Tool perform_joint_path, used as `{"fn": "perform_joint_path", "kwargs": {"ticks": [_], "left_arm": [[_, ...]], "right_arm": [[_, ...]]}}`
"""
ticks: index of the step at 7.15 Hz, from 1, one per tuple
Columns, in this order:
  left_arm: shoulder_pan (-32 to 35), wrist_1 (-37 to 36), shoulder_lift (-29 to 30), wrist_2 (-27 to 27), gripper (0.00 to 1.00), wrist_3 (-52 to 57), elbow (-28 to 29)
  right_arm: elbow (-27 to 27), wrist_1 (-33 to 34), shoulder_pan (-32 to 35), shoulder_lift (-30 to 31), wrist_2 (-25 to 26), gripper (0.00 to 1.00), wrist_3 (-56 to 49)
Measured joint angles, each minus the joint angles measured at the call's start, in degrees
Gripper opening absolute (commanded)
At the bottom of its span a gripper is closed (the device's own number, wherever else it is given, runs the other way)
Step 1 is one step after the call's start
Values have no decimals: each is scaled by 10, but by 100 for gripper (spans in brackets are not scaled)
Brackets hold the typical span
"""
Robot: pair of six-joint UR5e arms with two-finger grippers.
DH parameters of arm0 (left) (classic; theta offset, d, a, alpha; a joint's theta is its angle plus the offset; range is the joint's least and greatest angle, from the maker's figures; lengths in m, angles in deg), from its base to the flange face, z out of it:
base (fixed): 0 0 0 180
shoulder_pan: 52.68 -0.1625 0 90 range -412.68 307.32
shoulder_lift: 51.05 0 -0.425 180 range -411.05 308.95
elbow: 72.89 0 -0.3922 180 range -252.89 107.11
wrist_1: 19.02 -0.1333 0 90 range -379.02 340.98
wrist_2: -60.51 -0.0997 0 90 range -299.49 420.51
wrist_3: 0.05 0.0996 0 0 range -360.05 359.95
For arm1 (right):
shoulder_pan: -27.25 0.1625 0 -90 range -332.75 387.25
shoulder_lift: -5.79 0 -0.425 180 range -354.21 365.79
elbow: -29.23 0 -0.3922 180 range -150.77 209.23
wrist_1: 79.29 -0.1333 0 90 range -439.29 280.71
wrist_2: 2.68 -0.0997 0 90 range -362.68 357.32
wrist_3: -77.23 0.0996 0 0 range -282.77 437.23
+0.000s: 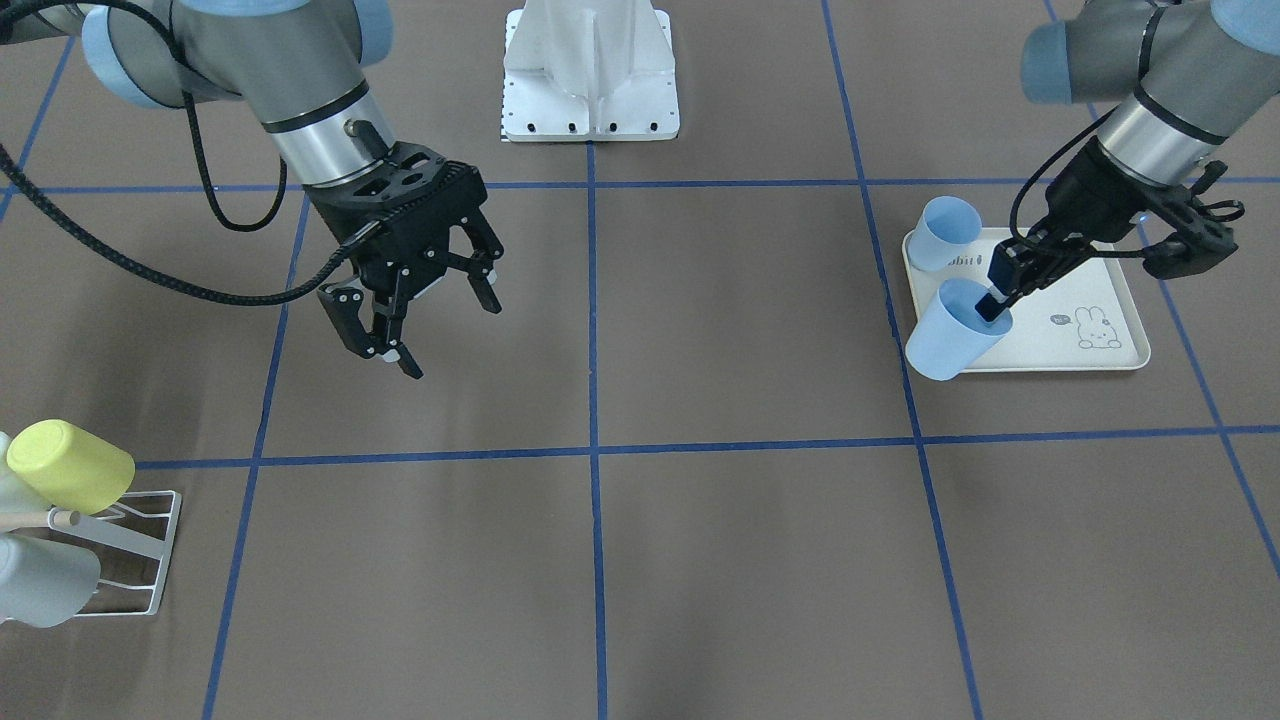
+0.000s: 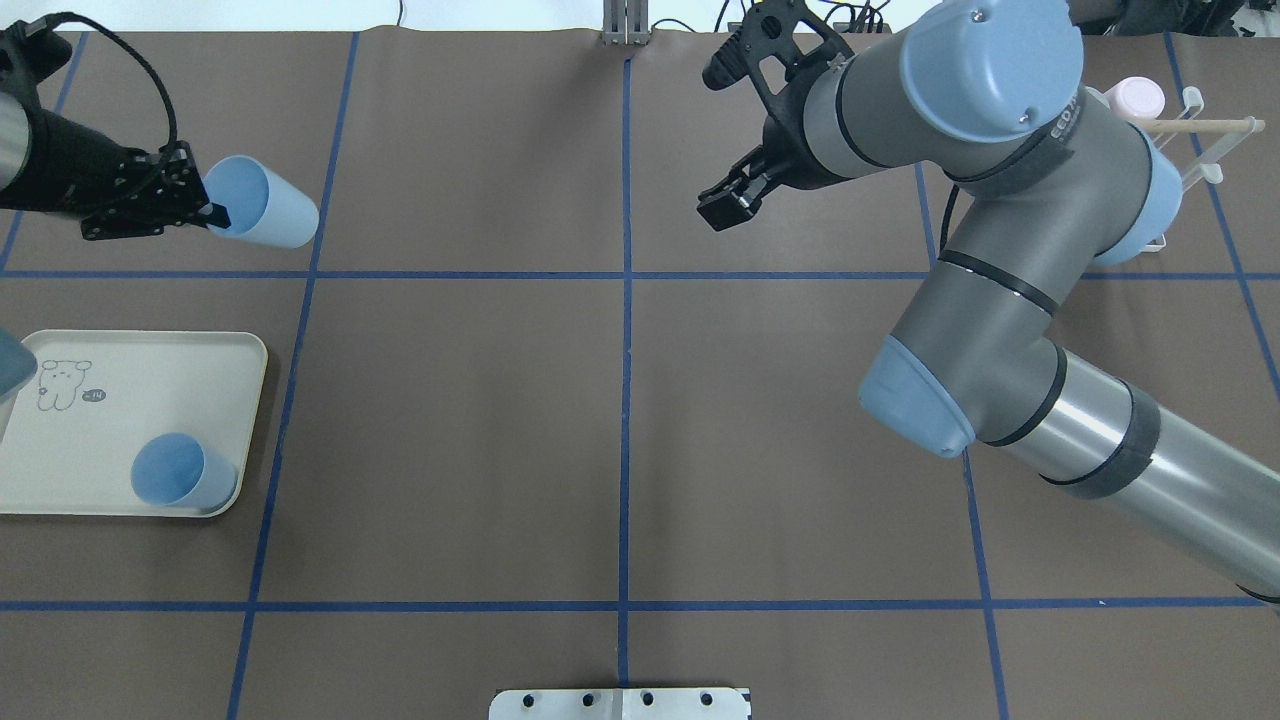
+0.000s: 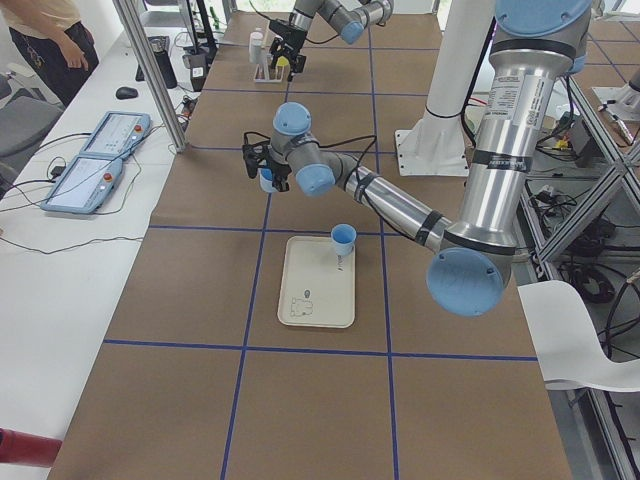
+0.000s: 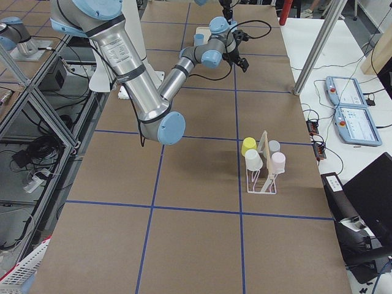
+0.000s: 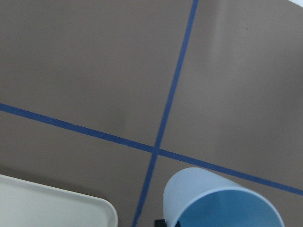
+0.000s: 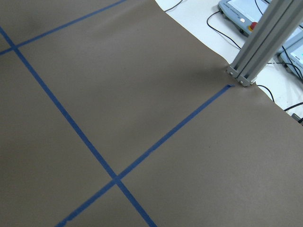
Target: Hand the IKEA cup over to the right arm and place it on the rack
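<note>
- blue cup [image 2: 268, 205] hanging upright but tilted over the worktop's [image 2: 450, 430] left end, base pointing toward centre.
- left gripper [image 2: 212, 213] pinching its rim.
- right gripper [image 1: 450, 335] hanging spread, empty.

Right arm [image 1: 290, 90] wide-jawed, left arm [image 1: 1150, 70] tight-jawed

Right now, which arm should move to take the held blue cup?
Right: the right gripper hangs open and empty near mid-table; the left gripper grips the blue cup by its rim.

A brown-covered desk [image 2: 450, 450] is gridded with blue tape lines [image 2: 625, 450]. An aluminium post [image 6: 260, 42] stands at its edge. Beyond it, a white side desk [image 3: 60, 260] carries two tablets [image 3: 85, 183].
</note>
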Motion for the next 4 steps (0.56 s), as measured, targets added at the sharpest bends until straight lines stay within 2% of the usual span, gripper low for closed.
{"fn": "perform_joint_path", "kwargs": {"ticks": [2, 4], "left_arm": [[0, 17, 68, 28, 0, -130, -5], [-1, 79, 107, 43, 0, -250, -3]], "right_arm": [[-5, -35, -16, -15, 18, 99, -19], [-42, -194, -41, -10, 47, 99, -33]]}}
